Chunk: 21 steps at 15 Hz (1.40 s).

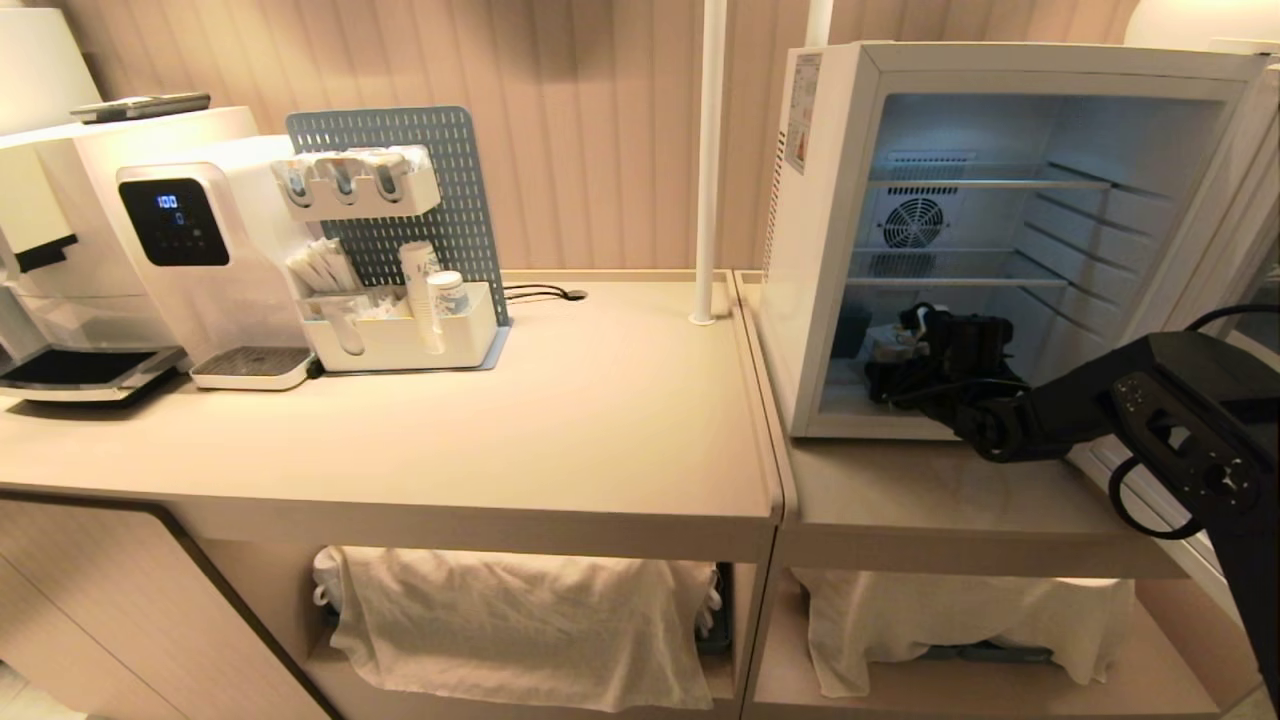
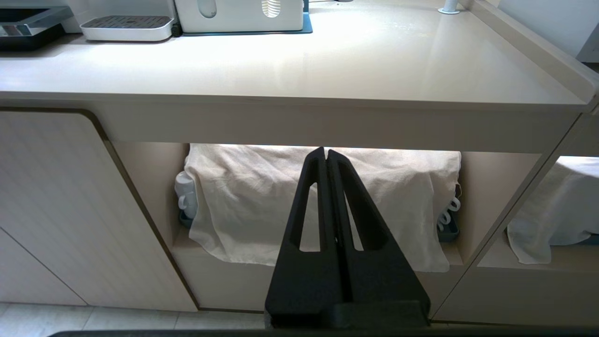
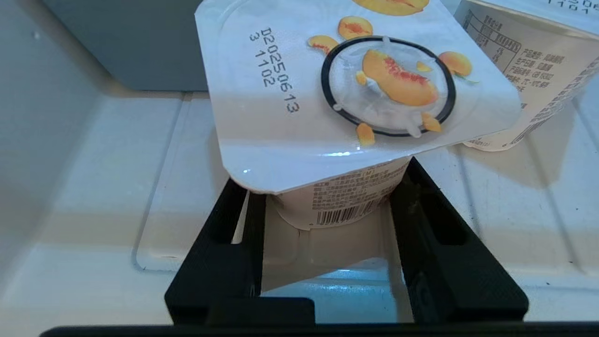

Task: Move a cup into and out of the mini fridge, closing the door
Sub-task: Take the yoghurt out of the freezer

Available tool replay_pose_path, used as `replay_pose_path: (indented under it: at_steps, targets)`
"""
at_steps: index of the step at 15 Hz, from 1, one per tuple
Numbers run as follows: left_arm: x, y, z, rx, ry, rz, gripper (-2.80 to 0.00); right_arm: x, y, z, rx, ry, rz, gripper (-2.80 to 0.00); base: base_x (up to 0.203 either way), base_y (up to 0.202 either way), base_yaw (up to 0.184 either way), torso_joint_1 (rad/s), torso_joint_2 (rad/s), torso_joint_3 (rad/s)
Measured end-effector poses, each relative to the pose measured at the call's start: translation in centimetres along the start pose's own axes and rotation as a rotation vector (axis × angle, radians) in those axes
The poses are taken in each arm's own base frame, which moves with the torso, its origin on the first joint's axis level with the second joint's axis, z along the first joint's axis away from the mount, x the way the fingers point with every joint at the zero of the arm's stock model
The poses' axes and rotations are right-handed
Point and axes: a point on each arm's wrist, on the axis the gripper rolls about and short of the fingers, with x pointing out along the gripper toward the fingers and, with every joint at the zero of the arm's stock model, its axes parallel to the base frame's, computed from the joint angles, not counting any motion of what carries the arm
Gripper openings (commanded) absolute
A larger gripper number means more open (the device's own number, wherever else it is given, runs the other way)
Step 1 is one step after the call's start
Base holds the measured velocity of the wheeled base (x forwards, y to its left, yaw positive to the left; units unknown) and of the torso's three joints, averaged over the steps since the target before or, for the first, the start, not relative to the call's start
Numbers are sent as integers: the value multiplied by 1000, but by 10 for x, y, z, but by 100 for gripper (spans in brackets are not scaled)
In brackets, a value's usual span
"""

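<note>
My right gripper (image 3: pixel 327 220): reached into the fridge (image 1: pixel 830 250), low on its floor; fingers either side of the cup's body, whether they press it yet I cannot tell.
Cup (image 3: pixel 346 93): dead ahead between my fingers, upright, foil lid with a peach picture overhanging them.
Second cup (image 3: pixel 529 75): just beyond, off to one side, apart from the first.
Nearer arm: the right.
My left gripper (image 2: pixel 326 157): pressed together, parked below the counter (image 2: pixel 299 70) edge, well apart.
Door (image 1: pixel 1235 220): swung open at the right.
</note>
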Motion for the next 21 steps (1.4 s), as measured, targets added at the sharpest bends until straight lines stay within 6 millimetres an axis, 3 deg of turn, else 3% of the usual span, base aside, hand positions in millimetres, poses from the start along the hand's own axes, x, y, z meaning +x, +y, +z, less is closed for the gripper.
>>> replay_pose_path:
  at_steps: [5,15,21]
  targets:
    - [0,0,0,0,0,0,-280,-2,0,-5,4,19,2,-280,0,0,0,0,0,0]
    - [0,0,0,0,0,0,-280,-53,-2,23,-3,-10,2,-280,0,0,0,0,0,0]
    - [0,0,0,0,0,0,-280,-74,-3,22,-14,-25,3,-280,0,0,0,0,0,0]
